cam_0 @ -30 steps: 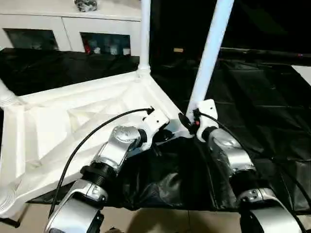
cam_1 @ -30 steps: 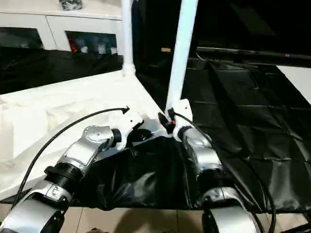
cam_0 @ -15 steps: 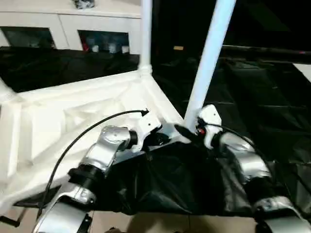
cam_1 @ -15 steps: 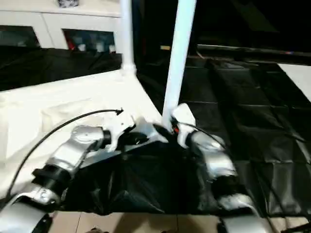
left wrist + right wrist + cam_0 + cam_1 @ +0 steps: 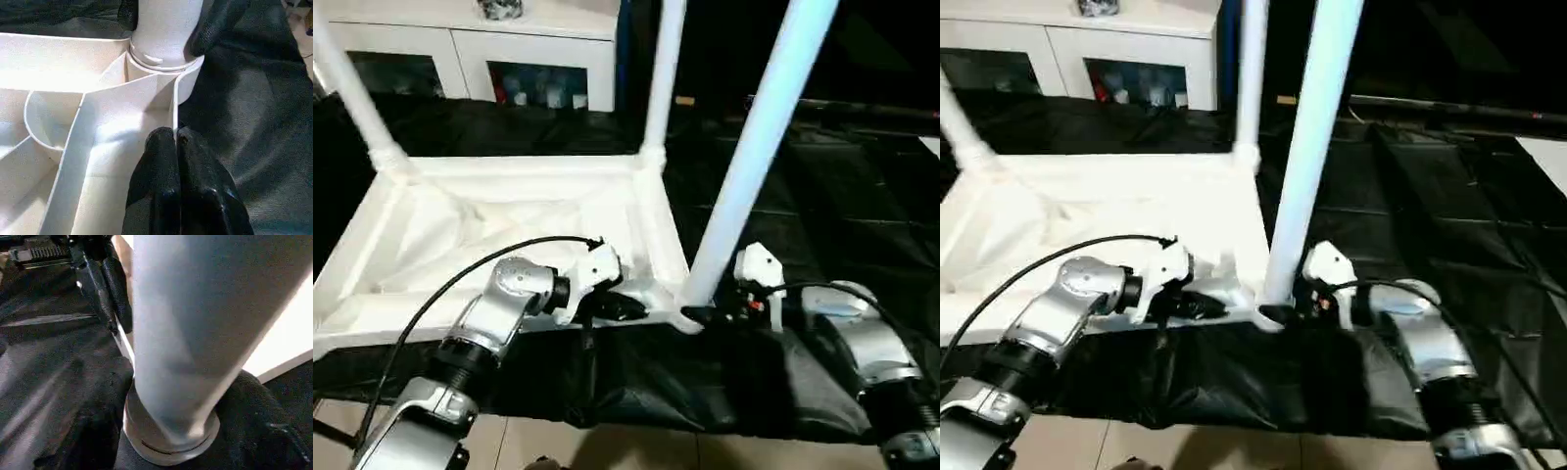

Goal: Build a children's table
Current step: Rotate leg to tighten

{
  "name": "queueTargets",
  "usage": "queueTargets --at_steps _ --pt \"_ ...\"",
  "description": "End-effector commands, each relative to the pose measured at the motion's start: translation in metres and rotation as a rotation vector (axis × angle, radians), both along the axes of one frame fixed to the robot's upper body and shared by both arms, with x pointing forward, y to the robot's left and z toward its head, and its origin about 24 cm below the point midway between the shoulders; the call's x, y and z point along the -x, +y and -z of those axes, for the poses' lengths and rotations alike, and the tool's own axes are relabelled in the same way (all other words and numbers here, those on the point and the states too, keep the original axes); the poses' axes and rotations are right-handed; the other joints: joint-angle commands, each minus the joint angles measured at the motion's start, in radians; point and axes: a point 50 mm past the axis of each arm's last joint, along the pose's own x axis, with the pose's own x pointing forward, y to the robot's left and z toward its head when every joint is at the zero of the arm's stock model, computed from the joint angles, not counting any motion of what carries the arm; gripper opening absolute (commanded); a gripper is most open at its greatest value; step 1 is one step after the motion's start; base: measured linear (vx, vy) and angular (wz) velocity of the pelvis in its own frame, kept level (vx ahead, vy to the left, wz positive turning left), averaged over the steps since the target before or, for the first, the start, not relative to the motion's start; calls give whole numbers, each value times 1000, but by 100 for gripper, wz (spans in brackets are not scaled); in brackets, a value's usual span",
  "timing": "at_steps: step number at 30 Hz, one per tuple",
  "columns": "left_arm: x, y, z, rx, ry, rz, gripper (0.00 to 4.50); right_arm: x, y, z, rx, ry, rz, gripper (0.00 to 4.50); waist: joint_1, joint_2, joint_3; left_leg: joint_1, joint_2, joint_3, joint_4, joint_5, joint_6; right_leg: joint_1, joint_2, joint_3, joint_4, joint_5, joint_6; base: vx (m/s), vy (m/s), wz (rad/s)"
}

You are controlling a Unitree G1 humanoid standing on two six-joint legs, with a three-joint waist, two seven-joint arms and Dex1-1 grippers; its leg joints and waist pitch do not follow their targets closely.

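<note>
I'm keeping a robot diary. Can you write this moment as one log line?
stage: leg fitting | table top: upside down | right gripper: around near leg at socket | left gripper: shut on rim

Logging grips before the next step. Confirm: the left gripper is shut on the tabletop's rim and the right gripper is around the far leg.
Not quite. The right gripper is around the near leg, at its base, as the left eye view shows. The left gripper is shut on the tabletop's rim.

Right gripper (image 5: 1278, 313) jaws straddle the near table leg (image 5: 1310, 157) base.
</note>
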Motion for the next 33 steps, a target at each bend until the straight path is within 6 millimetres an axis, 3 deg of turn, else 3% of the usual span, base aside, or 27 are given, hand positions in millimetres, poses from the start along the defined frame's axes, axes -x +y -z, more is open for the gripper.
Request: queueTargets --at_steps 1,4,5,11,14,16,18,19,21,22,24,25,28,30,31,32,33 --pt "-6 -10 -19 59 -83 5 0 23 24 24 11 142 -189 240 0 -4 -64 14 46 -14 -72 -255 49 42 -74 48 -80 -337 -192 0 0 0" --pt "-5 -9 -19 58 -80 8 0 24 24 23 22 148 -205 215 2 -4 -66 13 46 -14 -71 -235 52 43 -74 48 -76 -306 -197 0 0 0" --pt "-5 -9 -19 58 -79 9 0 25 24 23 23 150 -208 212 2 -9 -66 13 46 -13 -71 -233 53 43 -74 48 -76 -302 -198 0 0 0" --pt "-6 -11 -18 63 -84 -32 0 25 28 22 -1 144 -189 206 4 -6 -65 13 46 -13 -70 -229 54 43 -74 47 -75 -299 -202 0 0 0" --pt "-11 -17 -16 66 -96 -97 0 18 34 23 -37 117 -86 204 4 -6 -65 15 46 -12 -70 -232 51 42 -74 48 -77 -310 -196 0 0 0" --pt "-14 -23 -15 64 -102 -136 0 9 38 27 -38 100 26 202 3 -3 -61 19 44 -15 -73 -269 30 36 -75 46 -87 -387 -177 0 0 0" --pt "-19 -33 -12 53 -109 -201 0 -8 43 34 -12 67 243 200 -3 -3 -58 18 43 -17 -76 -293 13 34 -74 43 -90 -426 -167 0 0 0" --pt "-22 -39 -11 47 -112 -244 0 -14 46 37 1 41 331 200 -18 -2 -53 24 38 -24 -76 -360 -18 28 -76 35 -101 -540 -133 -55 5 -6" --pt "-24 -46 -10 43 -109 -283 0 -21 52 39 12 18 425 198 -28 -5 -53 31 33 -30 -72 -404 -25 25 -79 27 -117 -633 -89 -67 16 -8" --pt "-27 -52 -9 32 -113 -319 0 -25 58 40 7 22 498 198 -33 -2 -51 33 32 -31 -72 -423 -21 20 -78 24 -127 -660 -76 -58 24 -7" --pt "-28 -57 -9 30 -115 -339 0 -29 64 39 -5 25 546 198 -36 -1 -53 33 32 -34 -73 -434 -19 23 -78 20 -130 -660 -70 0 0 0" --pt "-30 -63 -10 25 -124 -363 0 -33 74 37 -13 14 592 198 -40 5 -53 35 35 -37 -78 -449 -16 23 -77 16 -132 -621 -78 0 0 0" --pt "-32 -67 -10 14 -142 -378 0 -38 83 34 -2 -21 634 198 -49 5 -49 46 33 -37 -75 -508 -20 16 -75 8 -141 -634 -73 0 0 0" --pt "-33 -71 -11 9 -157 -369 0 -40 91 31 -34 -29 629 198 -54 7 -50 44 31 -38 -75 -509 -8 23 -80 -4 -147 -639 -65 0 0 0" --pt "-33 -72 -12 10 -161 -365 0 -42 93 29 -66 -20 630 232 -57 7 -50 33 34 -42 -79 -505 -5 35 -84 -14 -145 -636 -54 0 0 0" --pt "-34 -70 -13 12 -164 -365 0 -43 95 26 -118 11 625 267 -55 10 -51 34 36 -41 -80 -506 -3 33 -88 -14 -148 -630 -50 0 0 0" --pt "-34 -70 -13 12 -165 -364 0 -43 95 26 -125 15 623 269 -55 11 -50 38 35 -41 -79 -514 -4 27 -90 -12 -149 -630 -54 0 0 0"
